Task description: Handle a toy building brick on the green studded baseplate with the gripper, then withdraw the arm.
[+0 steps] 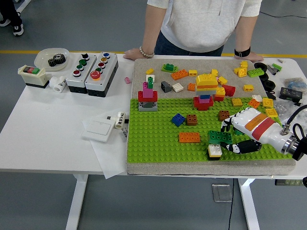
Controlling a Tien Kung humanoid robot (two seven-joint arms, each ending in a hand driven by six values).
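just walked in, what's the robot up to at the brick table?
The robot's right hand is holding a dark green brick low over the green studded baseplate, right next to a white and yellow brick near the plate's front edge. Whether the green brick is seated on the studs can't be told. The left arm is not in view. A person at the far side rests both hands on the table's far edge and touches no bricks.
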